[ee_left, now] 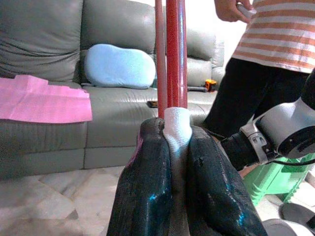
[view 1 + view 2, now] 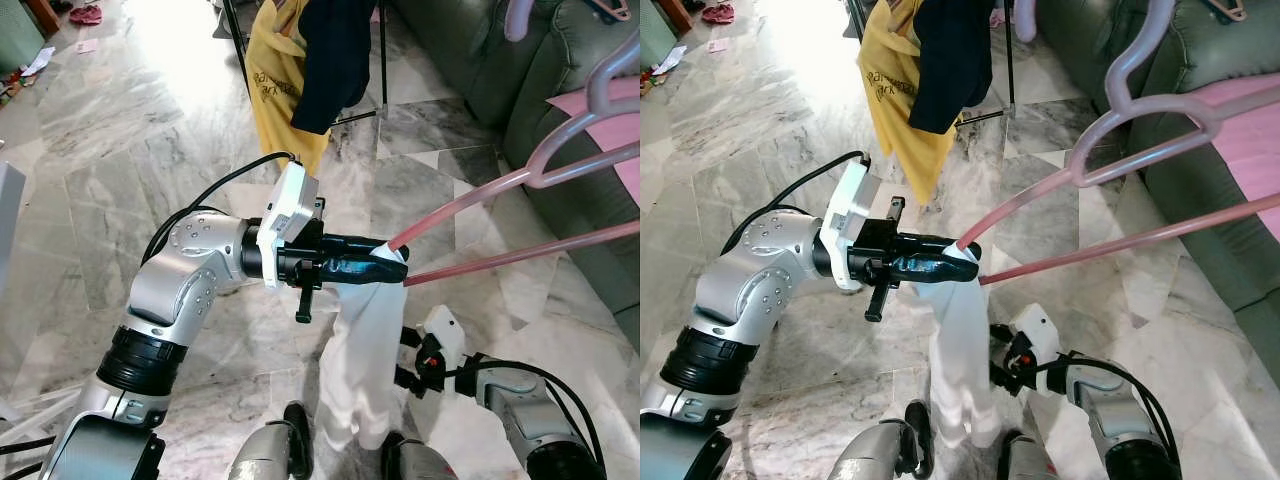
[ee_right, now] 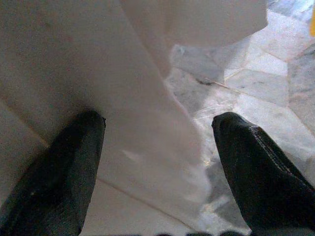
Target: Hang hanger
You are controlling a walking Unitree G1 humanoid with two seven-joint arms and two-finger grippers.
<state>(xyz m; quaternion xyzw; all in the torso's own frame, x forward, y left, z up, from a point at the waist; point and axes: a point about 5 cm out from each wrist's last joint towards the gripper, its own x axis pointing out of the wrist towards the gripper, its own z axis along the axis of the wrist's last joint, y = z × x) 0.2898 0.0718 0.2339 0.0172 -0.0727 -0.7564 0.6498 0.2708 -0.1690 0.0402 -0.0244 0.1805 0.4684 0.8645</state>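
While the left gripper [image 2: 385, 262] pinches one end of the pink hanger [image 2: 520, 180] together with the top of a white cloth [image 2: 360, 350], the hanger's bars slant up from the gripper toward the green sofa [image 2: 470, 60], hook held over the sofa's edge. White cloth hangs straight down from the left gripper. Right gripper [image 3: 157, 162], below the left gripper, stands wide, fingers [image 3: 54, 172] at the right edge of the cloth. Yellow and dark garments [image 2: 300, 70] hang beyond the left gripper.

The pink hanger [image 2: 520, 180] runs off the frame's right edge.
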